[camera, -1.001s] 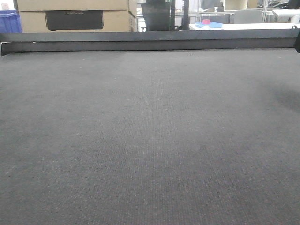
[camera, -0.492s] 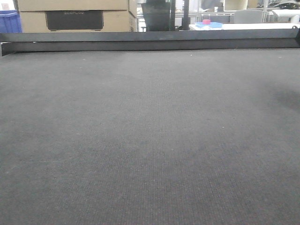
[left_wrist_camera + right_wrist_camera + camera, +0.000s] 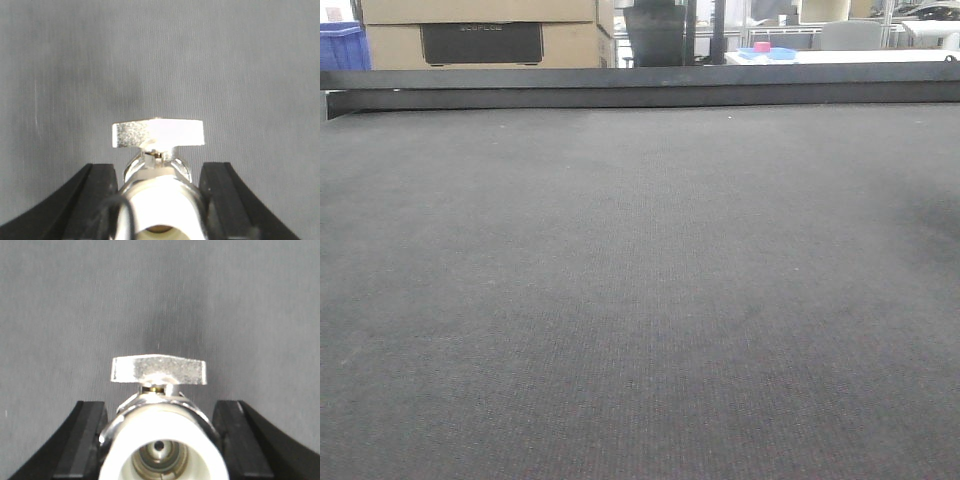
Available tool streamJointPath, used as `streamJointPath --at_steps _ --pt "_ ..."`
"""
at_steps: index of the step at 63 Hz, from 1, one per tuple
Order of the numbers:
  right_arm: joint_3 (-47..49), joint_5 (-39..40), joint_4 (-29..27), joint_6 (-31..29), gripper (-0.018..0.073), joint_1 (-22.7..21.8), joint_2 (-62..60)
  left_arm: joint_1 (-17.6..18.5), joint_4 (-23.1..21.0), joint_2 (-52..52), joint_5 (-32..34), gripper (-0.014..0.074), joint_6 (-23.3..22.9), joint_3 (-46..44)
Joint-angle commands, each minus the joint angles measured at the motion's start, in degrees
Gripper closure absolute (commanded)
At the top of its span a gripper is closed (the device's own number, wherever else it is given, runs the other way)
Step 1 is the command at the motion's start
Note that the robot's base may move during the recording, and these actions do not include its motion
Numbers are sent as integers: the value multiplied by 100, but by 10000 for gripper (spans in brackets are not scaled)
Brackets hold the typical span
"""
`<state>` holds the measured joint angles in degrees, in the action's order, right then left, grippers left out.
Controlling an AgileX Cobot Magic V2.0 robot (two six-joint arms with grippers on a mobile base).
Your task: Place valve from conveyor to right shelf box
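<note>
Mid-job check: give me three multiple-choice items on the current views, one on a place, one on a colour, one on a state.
1. Where is the left valve? A on the rail; B between the fingers of the left gripper; C in a box.
2. What colour is the right valve cap? A red; B white; C blue.
3. The right gripper is: A open, empty; B out of view; C shut on the right valve.
Answers: B, black fingers flank it; B, a white ring faces the camera; C, the fingers hug its sides.

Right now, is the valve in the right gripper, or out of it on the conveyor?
In: the valve sits between the right gripper's black fingers, touching both. Lifted or not: cannot tell.
</note>
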<state>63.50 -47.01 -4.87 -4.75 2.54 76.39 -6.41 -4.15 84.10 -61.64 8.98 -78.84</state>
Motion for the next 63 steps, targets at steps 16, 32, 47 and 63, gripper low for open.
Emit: streamJointPath --at_steps 16,32,47,63 --pt "-956 623 5 -29 715 -5 -1408 38 -12 -2076 791 708 -54 1549" --pt "-979 822 5 -29 715 -5 -2467 38 74 -3203 1215 708 -54 1661" --pt "-707 1015 5 -29 715 -5 -3128 38 74 -3649 1433 708 -54 1584" --pt "-192 991 5 -29 715 -5 -3328 38 -37 -3691 1549 708 -54 1283"
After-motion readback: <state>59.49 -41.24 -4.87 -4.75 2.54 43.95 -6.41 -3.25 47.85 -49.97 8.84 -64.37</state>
